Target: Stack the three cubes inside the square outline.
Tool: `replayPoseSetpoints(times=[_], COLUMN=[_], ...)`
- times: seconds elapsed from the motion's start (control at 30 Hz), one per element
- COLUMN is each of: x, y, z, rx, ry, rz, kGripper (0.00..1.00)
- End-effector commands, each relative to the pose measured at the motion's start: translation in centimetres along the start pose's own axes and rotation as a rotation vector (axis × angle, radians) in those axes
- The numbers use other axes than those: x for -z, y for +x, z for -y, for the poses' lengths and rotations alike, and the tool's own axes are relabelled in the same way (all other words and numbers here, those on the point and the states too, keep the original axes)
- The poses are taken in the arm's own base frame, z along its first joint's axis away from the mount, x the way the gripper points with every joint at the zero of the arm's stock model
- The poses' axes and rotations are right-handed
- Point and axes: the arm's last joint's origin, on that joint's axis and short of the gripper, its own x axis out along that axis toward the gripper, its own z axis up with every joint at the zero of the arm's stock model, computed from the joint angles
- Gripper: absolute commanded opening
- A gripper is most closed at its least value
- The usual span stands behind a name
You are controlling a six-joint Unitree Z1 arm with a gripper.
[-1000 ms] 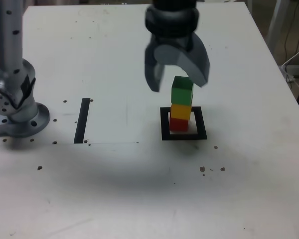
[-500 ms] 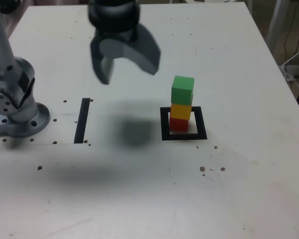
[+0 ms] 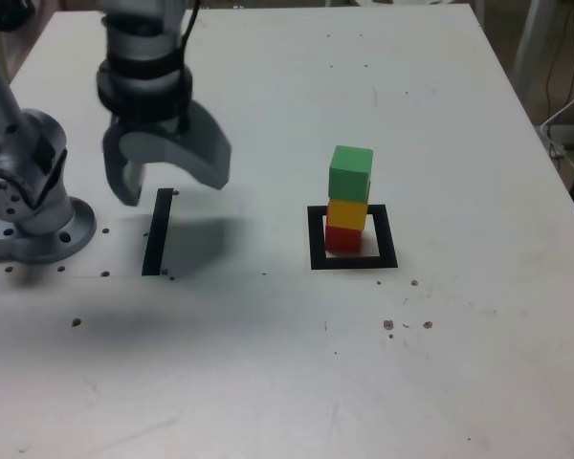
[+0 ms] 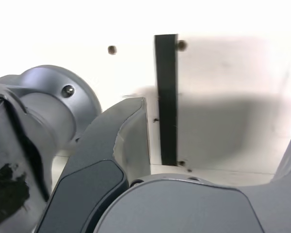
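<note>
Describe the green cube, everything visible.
The green cube is a small, matte, solid-coloured block, the top of a three-high stack: it rests on the yellow cube, which sits on the red cube inside the square outline. It stands upright, looking slightly offset from the yellow one. Nothing else touches it; the gripper hangs open, well off to the exterior view's left.

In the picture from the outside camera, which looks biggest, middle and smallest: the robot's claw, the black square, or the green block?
1. Gripper: looks biggest, though it hangs nearer the camera than the table things, which may flatter it.
2. Black square: next, a bit wider than the blocks.
3. Green block: smallest, on top of the stack.
</note>
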Motion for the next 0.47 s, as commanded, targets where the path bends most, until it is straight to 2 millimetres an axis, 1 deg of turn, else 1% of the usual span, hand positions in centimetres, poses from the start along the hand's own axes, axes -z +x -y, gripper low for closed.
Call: replayPoseSetpoints(times=[0.0,0.23,0.43], x=[0.4,1.3,1.5], y=[0.4,1.6,2.2], z=[0.0,0.2,0.3], rx=[0.008,0.026,0.037], ry=[-0.004,-0.004,-0.004], rz=[0.0,-0.024,-0.03], kGripper=[0.99,0.99,0.99])
